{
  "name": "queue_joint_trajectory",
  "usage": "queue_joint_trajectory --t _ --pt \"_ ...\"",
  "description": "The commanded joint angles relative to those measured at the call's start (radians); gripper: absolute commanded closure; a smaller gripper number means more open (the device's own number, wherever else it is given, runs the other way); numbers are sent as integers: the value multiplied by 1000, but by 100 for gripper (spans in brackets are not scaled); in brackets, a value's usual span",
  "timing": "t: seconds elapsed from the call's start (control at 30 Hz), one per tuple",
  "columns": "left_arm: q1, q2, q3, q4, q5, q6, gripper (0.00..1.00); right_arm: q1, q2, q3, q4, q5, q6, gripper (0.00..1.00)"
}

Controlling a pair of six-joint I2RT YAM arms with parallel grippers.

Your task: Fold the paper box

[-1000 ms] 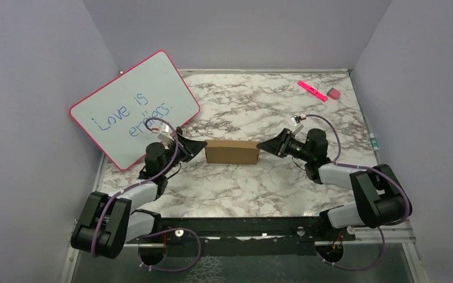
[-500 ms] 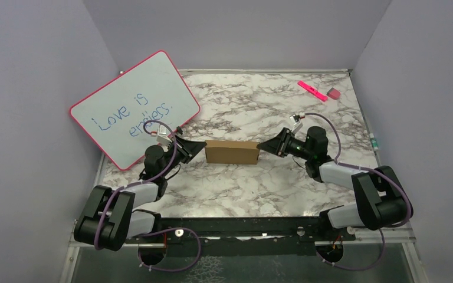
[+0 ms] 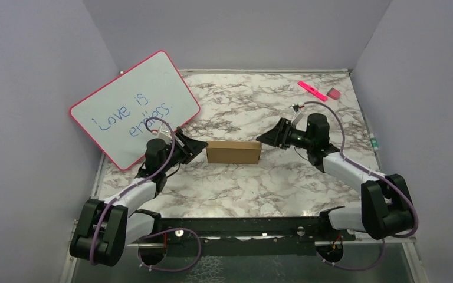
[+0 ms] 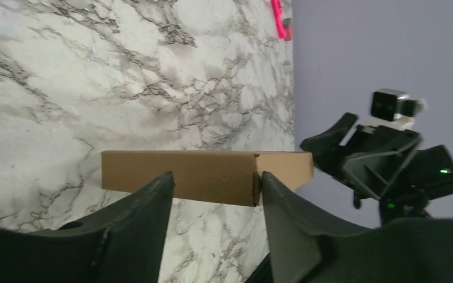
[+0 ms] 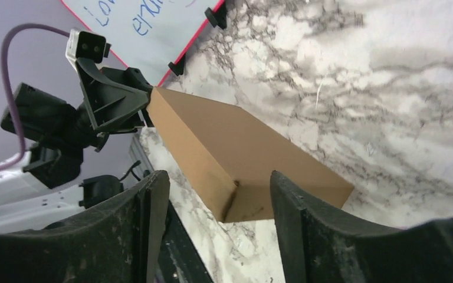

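The paper box (image 3: 233,152) is a small brown cardboard box, closed up and lying flat mid-table. My left gripper (image 3: 199,145) stands just off its left end, jaws open with nothing between them; in the left wrist view the box (image 4: 206,175) lies beyond the open gripper (image 4: 215,180). My right gripper (image 3: 265,140) hovers a short way off the box's right end, raised a little, also open and empty. In the right wrist view the box (image 5: 242,153) shows ahead of the gripper (image 5: 219,177), apart from both fingers.
A pink-framed whiteboard (image 3: 134,109) with blue writing leans at the back left, close behind my left arm. A pink marker (image 3: 312,90) and a small pink eraser (image 3: 333,93) lie at the back right. Purple walls enclose the marble table (image 3: 242,188).
Both grippers were closed down against the box's ends earlier; now both have opened. The right gripper has lifted up and away. The box stays put.
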Motion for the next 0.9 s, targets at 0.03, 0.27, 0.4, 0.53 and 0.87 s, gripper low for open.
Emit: queue_joint_trajectory --t 0.03,0.27,0.4,0.53,0.87 --pt "-4 -129 166 -474 -103 209 32 -3 -96 158 -249 40 -200 22" --pt "-3 -307 421 -845 -267 512 19 55 -88 356 -523 10 -464 11" --pt "-2 -395 498 -986 -353 717 11 175 -48 462 -678 41 -681 0" --pt "-3 -495 476 -1009 -413 827 1 290 11 574 -800 118 -894 0" --pt "-33 -640 375 -1025 -663 856 1 444 279 837 -1060 334 -1252 0"
